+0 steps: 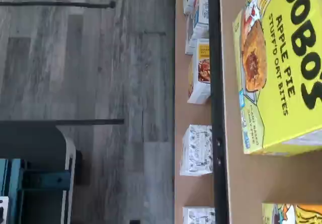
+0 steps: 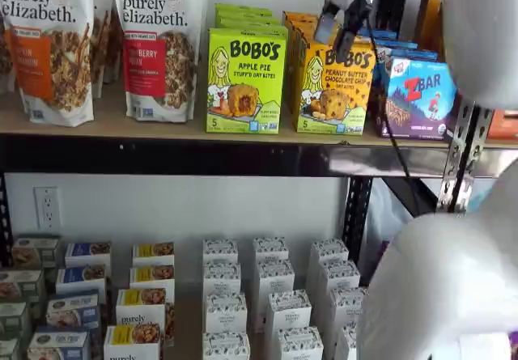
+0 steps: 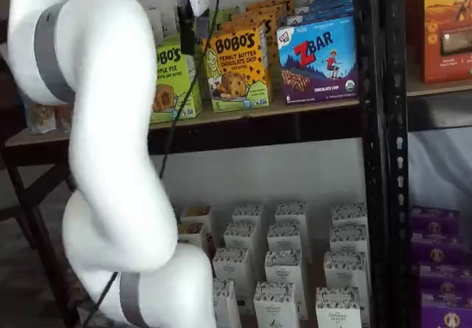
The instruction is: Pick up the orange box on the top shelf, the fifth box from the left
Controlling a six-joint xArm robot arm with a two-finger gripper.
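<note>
The orange box (image 2: 332, 85) stands upright at the front of the top shelf (image 2: 162, 129), between a lime-green box and a blue box. It also shows in a shelf view (image 3: 237, 66), and its corner shows in the wrist view (image 1: 292, 214). My gripper (image 2: 350, 16) hangs from above, in front of the orange box's upper part and apart from it. In a shelf view the gripper (image 3: 187, 18) shows side-on as one black finger with a cable beside it. The fingers are open. Nothing is held.
The lime-green Apple Pie box (image 2: 245, 81) stands left of the orange box and shows at the right of the wrist view (image 1: 279, 68). The ZBar box (image 2: 421, 97) stands right of it. Granola bags (image 2: 158, 44) are further left. A black upright (image 3: 383, 158) and my white arm (image 3: 110, 158) stand in front.
</note>
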